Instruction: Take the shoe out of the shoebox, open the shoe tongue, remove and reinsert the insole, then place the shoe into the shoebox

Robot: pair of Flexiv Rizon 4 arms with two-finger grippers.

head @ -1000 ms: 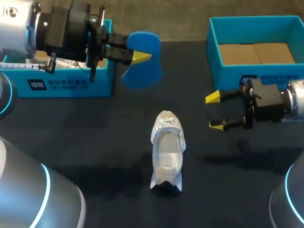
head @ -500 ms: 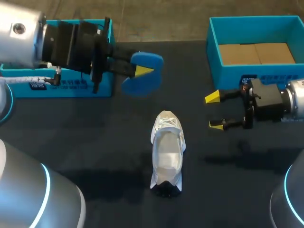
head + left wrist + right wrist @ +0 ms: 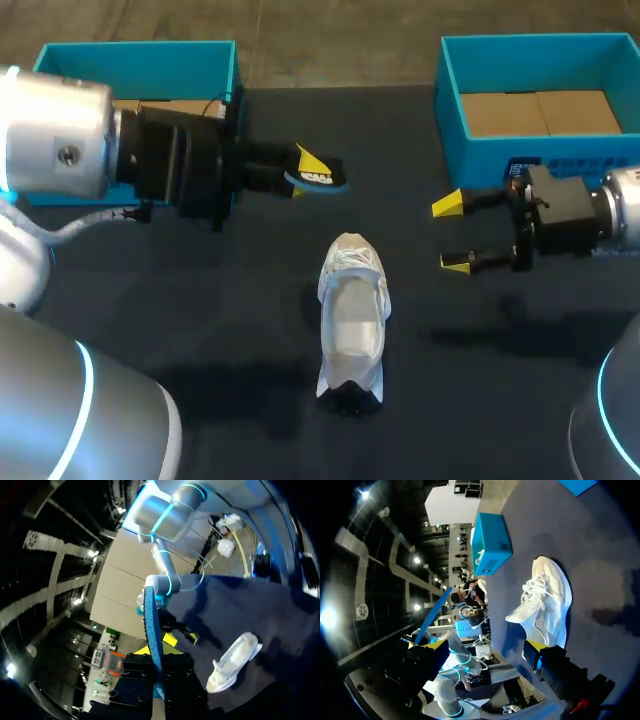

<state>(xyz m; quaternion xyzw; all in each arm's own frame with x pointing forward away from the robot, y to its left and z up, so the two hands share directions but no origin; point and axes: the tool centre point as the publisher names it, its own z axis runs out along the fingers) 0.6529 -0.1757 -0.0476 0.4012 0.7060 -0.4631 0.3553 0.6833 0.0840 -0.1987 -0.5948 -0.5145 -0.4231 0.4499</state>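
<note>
Insole (image 3: 322,180) pinched edge-on in left gripper (image 3: 308,172), near shoe (image 3: 352,320) laid mid table (image 3: 200,300). Right gripper (image 3: 452,235) spread wide, empty, beside shoe. Insole best levelled, fed toe-first; shoe steadied.

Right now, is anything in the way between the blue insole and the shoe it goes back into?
Nothing visible. Only bare table lies between the insole, pinched in the left fingers, and the shoe; the right fingers are off to one side.
</note>
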